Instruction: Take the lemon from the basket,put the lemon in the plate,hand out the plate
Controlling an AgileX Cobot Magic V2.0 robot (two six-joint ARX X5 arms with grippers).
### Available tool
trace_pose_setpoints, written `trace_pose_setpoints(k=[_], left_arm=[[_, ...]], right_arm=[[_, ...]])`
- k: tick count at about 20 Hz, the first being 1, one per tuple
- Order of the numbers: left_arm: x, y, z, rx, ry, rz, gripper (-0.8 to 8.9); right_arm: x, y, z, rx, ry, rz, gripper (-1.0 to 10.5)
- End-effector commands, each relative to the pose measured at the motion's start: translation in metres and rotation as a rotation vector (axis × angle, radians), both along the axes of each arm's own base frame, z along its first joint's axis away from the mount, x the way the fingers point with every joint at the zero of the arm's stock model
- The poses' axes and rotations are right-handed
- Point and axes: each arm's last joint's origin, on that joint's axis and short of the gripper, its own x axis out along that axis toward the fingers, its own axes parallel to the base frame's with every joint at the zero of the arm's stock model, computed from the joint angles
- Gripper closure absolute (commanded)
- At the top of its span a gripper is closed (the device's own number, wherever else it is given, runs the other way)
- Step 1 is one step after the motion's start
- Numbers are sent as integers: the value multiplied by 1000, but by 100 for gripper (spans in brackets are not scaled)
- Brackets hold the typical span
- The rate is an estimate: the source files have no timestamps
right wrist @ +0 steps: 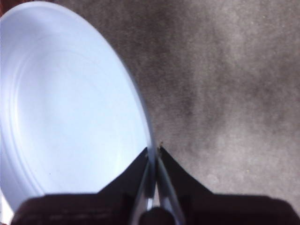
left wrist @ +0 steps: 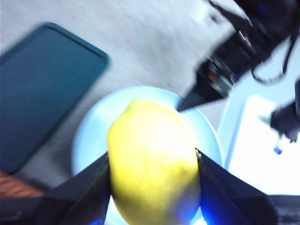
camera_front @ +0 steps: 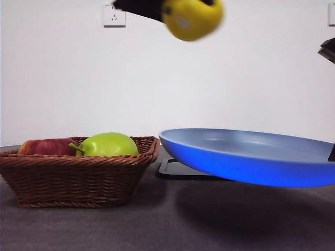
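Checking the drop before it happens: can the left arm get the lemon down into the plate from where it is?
Probably yes. The left pincer holds the lemon above the plate, which the right pincer grips by its rim, lifted off the table. Nothing shows between them.

A robot test bench in a plain room, like a lab: a bare white wall with a socket plate left of centre, a table under grey cloth, and black cabling beside it.
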Motion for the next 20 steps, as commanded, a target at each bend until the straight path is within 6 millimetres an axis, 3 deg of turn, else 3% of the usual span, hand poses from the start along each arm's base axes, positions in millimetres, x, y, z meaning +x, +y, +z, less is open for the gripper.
trace_pose_setpoints(k=[1, 5, 11, 15, 20], left_arm=[[-12, -29, -7, 18, -29, -47, 677], [-19, -63, -37, 122, -58, -50, 673], [-11, -89, -84, 217, 4, -73, 645], [-11, -94, -94, 242, 19, -81, 520], [-12, -94, -94, 242, 19, -84, 514]], right_arm=[[3, 1, 3, 9, -11, 0, 943], [3, 1, 3, 9, -11, 1, 943], [3, 1, 3, 6, -16, 7, 943], [3, 1, 3, 6, -16, 7, 943], [3, 1, 3, 7, -15, 7, 943]])
